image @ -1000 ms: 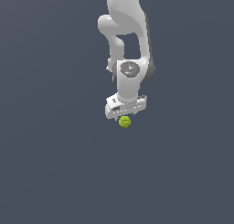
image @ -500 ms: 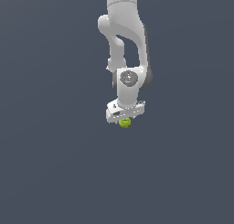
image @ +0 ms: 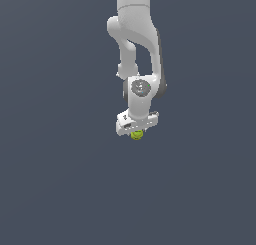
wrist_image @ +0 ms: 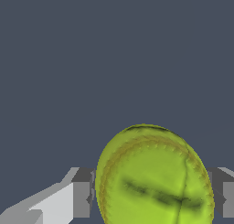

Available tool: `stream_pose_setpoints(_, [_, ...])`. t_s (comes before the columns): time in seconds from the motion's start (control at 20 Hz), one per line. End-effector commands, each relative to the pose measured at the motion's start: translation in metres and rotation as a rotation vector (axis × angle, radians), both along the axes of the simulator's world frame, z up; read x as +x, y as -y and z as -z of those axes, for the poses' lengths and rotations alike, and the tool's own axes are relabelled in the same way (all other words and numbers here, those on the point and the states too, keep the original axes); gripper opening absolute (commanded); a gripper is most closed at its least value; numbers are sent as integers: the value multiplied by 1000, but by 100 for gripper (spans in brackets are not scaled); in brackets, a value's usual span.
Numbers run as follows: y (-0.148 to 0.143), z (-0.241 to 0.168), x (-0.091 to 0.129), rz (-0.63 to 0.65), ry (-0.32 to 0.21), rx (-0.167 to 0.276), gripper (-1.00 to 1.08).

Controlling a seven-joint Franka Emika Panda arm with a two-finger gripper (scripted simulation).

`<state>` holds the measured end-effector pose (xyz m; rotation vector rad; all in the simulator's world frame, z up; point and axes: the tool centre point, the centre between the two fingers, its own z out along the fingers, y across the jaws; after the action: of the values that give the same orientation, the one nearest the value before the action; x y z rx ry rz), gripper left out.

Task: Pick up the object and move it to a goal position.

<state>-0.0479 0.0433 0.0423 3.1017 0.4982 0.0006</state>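
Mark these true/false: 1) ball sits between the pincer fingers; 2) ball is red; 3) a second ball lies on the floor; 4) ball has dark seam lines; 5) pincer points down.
1) True: the ball sits between the fingers of the pincer.
2) False: it is yellow-green.
3) False: only one ball shows, in both views.
4) True: the wrist view shows darker seams across it.
5) True: in the exterior view the arm reaches down, ball under the pincer.
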Motion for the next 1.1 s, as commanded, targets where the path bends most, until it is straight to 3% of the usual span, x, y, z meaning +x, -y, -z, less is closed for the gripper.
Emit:
stream_pose_setpoints(0.0, [0, 1, 0, 0, -1, 0, -100])
stream_pose_setpoints(0.5, [10, -11, 3, 0, 0, 0, -100])
stream_pose_setpoints(1.05, [75, -79, 27, -1, 0, 1, -100])
